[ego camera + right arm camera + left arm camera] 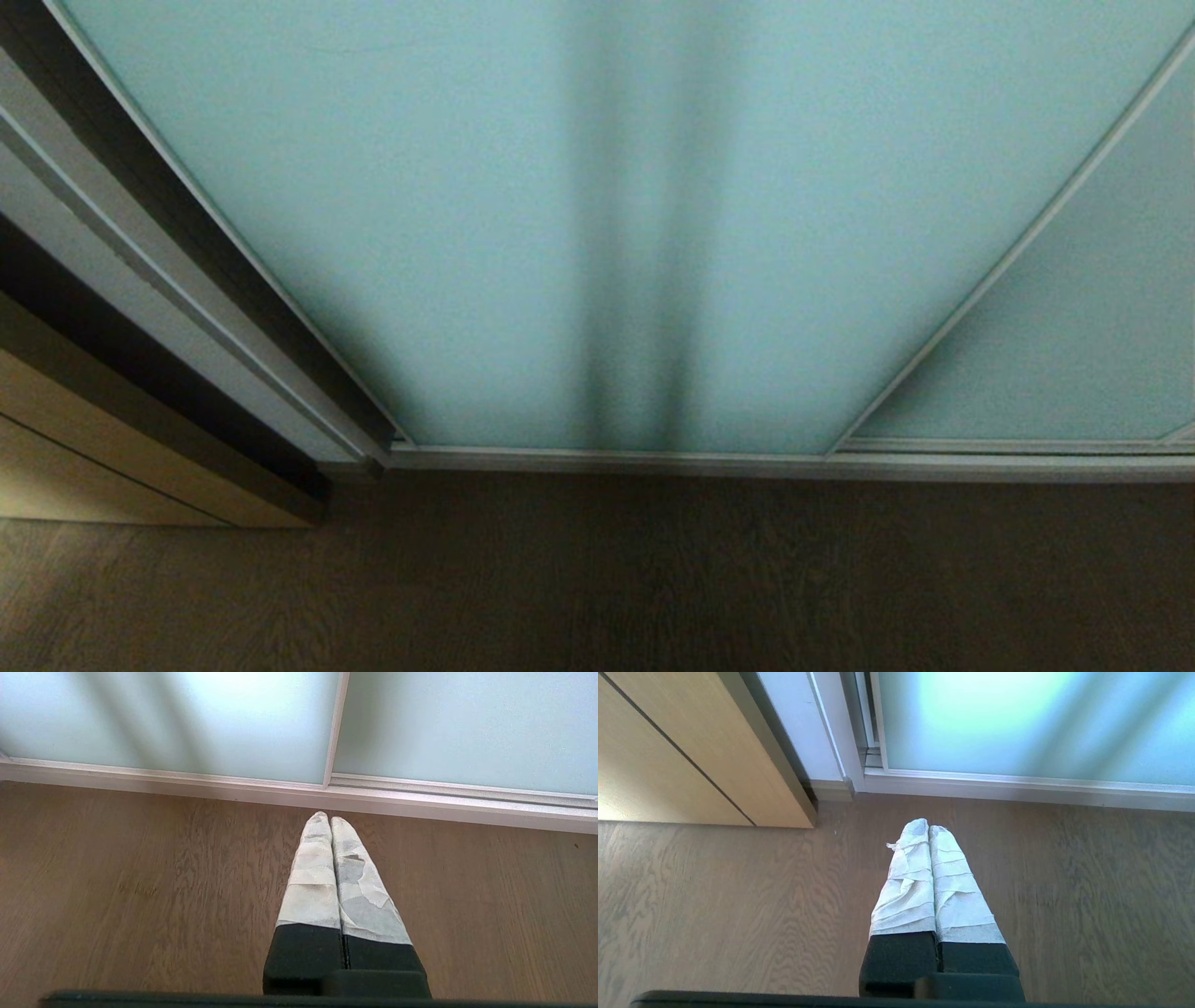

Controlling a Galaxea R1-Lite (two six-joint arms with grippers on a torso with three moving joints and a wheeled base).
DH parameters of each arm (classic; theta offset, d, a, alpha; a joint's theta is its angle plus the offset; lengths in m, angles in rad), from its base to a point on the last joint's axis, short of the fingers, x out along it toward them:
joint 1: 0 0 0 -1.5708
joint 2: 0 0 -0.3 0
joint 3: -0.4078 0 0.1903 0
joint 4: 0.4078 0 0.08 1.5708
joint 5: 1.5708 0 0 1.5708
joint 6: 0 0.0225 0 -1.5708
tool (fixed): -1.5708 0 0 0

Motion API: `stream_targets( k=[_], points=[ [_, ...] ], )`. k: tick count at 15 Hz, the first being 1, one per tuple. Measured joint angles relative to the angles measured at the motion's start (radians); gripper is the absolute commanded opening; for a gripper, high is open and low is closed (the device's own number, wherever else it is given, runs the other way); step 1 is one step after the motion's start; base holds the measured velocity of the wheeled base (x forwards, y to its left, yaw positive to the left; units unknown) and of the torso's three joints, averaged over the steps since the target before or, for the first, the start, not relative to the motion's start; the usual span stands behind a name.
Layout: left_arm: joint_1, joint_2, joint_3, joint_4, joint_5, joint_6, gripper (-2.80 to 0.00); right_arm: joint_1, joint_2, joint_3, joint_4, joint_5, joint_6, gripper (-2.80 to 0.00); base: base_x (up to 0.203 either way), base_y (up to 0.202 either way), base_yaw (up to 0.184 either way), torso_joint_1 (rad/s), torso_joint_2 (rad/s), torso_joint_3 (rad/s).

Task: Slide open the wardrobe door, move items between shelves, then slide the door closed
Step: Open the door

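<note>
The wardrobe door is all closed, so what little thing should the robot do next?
Probably lift the left gripper toward the sliding wardrobe door near its left frame edge. The door is shut, and both grippers, the right gripper too, hang over the wooden floor, fingers together, holding nothing.

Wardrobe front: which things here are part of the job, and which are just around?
Part of the job:
- sliding glass door, shut
- left claw, shut, empty, over the floor
- right claw, shut, empty, over the floor

Just around:
- second glass panel
- beige cabinet
- wood floor

No clothes or shelves in view.
</note>
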Motion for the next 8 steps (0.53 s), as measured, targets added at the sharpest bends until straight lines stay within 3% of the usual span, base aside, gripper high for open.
stream_targets(
  k=[8],
  points=[
    [0.001, 0.000, 0.000, 0.001, 0.000, 0.000, -2.80, 0.000, 0.000, 0.000, 0.000, 0.000, 0.000, -2.80, 0.000, 0.000, 0.000, 0.001, 0.00, 0.024]
  ],
)
